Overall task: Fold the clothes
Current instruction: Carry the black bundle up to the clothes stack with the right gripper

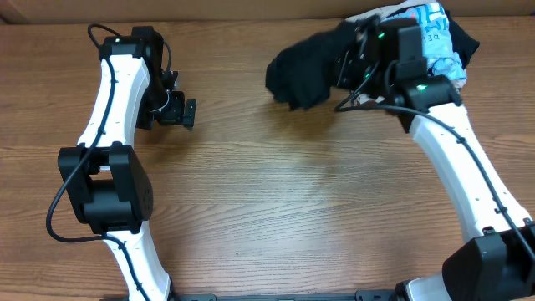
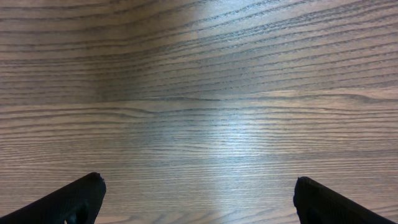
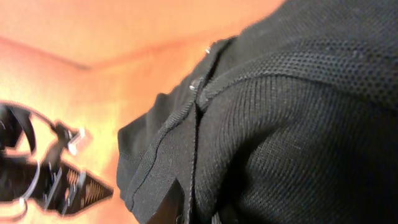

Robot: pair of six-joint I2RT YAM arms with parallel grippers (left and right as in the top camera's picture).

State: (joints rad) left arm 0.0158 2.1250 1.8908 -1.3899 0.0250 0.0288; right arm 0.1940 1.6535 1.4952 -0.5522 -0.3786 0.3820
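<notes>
The left arm (image 1: 113, 92) stands bent at the left of the table (image 1: 292, 192), its left fingers (image 1: 187, 114) spread wide above bare wood. The right arm (image 1: 468, 159) reaches toward the far right. Its right fingers (image 1: 349, 65) are pinched shut on the bunched black shirt (image 1: 303, 71), just beside a blue-and-white cloth (image 1: 435, 29) whose print is too small to read.

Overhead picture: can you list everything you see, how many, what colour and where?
black shirt: one, black, bunched at top, right of centre, gripped
clothes pile: one, white and light blue, top right corner
table: one, brown wood, under everything
left arm, right arm: two, white and black, either side
left end effector: one, black, open over bare table, left
right end effector: one, black, shut on the black shirt
</notes>
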